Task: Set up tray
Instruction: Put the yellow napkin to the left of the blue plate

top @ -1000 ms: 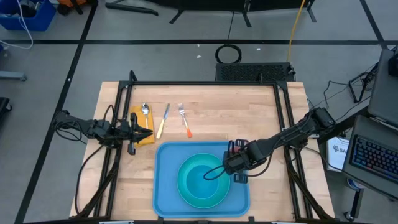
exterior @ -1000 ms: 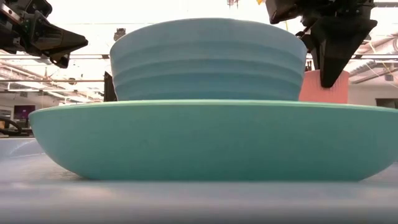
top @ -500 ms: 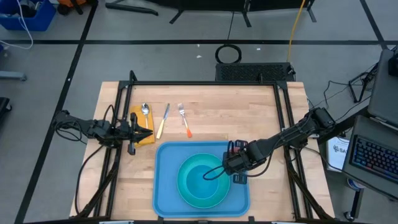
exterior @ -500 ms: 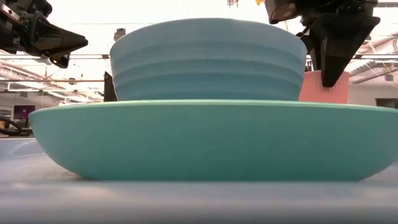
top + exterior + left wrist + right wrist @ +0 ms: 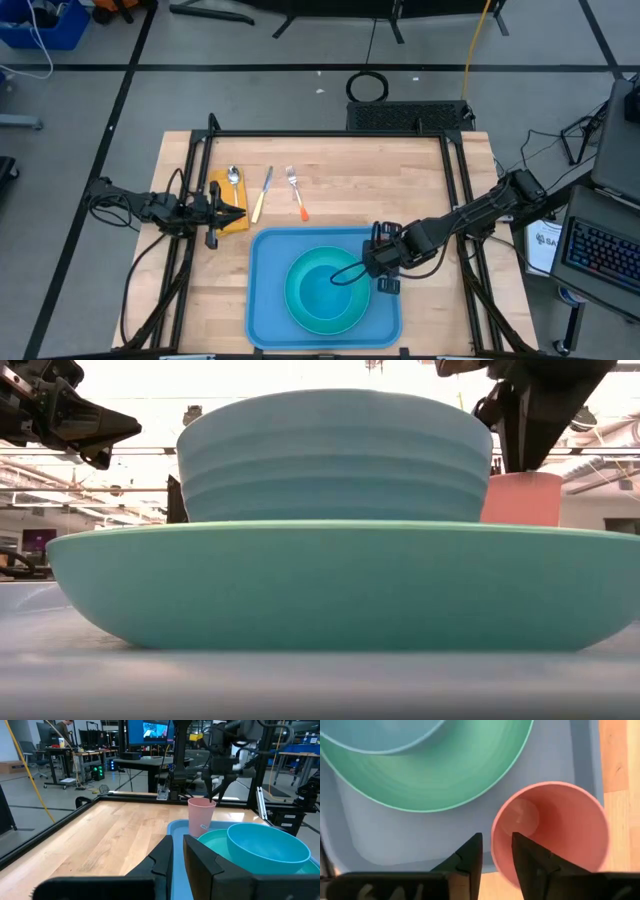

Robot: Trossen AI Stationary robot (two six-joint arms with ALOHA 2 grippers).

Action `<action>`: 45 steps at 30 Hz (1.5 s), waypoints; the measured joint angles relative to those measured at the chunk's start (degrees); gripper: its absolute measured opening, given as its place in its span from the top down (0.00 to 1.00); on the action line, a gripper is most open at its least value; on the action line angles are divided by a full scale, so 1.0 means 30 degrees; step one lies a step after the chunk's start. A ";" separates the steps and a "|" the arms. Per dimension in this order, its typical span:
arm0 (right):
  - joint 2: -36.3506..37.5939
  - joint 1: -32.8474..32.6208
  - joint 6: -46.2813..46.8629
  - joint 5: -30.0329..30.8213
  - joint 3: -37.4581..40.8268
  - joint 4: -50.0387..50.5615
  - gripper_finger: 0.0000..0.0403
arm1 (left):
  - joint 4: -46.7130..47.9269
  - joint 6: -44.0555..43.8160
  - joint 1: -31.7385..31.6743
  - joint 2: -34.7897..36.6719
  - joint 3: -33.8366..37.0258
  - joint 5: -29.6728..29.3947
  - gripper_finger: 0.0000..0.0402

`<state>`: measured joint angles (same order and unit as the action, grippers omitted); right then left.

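So the tray (image 5: 262, 300) sits at the lower middle of the high view, on the near half of the wooden surface (image 5: 330, 200), with the turquoise plate (image 5: 300, 310) in its centre and a blue bowl (image 5: 267, 851) nested on that. Stacking them in the middle makes sense, it leaves the tray's corners free for the smaller stuff.

That's where the pink cup (image 5: 555, 832) comes in: it stands upright in the tray's upper right corner, just beside the plate's rim. The right tool (image 5: 496, 851) hangs right above it, fingers slightly parted with one on each side of the cup's near wall, not visibly pinching it. Looks to me like the start of a grasp, fingers opening for the cup.

The spoon (image 5: 233, 175), knife (image 5: 263, 193) and fork (image 5: 295, 190) lie in a row at the upper left of the surface, probably next up. The left tool (image 5: 238, 215) waits by them at the left edge, nearly closed, holding nothing.
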<state>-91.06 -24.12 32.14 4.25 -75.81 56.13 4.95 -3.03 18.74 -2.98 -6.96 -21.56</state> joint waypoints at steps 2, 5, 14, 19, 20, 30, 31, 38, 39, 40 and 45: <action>0.0379 0.0000 -0.0020 0.0034 0.0000 -0.0038 0.74 | 0.0000 0.0000 0.0000 0.0000 0.0000 0.0000 0.88; 0.0828 0.0000 -0.0046 0.0080 0.0000 -0.0073 0.72 | 0.0000 0.0000 -0.0007 0.0000 -0.0006 0.0000 0.88; 0.1735 0.0084 -0.1378 0.2616 0.0000 -0.0842 0.71 | -0.0124 -0.0106 -0.0001 -0.0002 0.0000 0.0000 0.88; 0.2141 0.0095 -0.2775 0.5072 0.0000 -0.1918 0.72 | -0.0822 -0.0131 -0.0007 -0.0007 0.0007 0.0007 0.88; 0.2179 0.0095 -0.3148 0.5493 0.0000 -0.2159 0.72 | -0.1148 -0.0109 -0.0007 0.0000 0.0007 0.0000 0.88; 0.2539 0.0138 -0.8679 0.9917 -0.0004 -0.6704 0.73 | -0.2369 -0.2093 -0.0026 -0.0007 0.0000 -0.0521 0.88; 0.2539 0.0142 -0.9373 1.0288 -0.0007 -0.7172 0.73 | -0.2377 -0.2379 -0.0029 -0.0007 0.0000 -0.0707 0.88; 0.2894 0.1004 -1.3259 1.1020 0.1316 -1.1275 0.73 | -0.2476 -0.4816 -0.0022 -0.0169 0.0000 -0.4157 0.88; 0.3102 0.1222 -1.3769 1.0894 0.1834 -1.2061 0.73 | -0.2615 -0.5127 -0.0022 -0.0297 0.0000 -0.4803 0.88; 0.3374 0.1490 -1.4294 1.0664 0.2412 -1.3027 0.73 | -0.2718 -0.5345 -0.0029 -0.0458 0.0000 -0.5370 0.88; 0.5639 0.2481 -1.7248 1.0524 0.5897 -1.8287 0.74 | -0.3237 -0.5960 -0.0029 -0.1609 0.0000 -0.6451 0.88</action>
<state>-74.14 -16.67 -19.61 35.82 -58.12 1.27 -4.76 -20.91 18.65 -7.81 -6.96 -40.92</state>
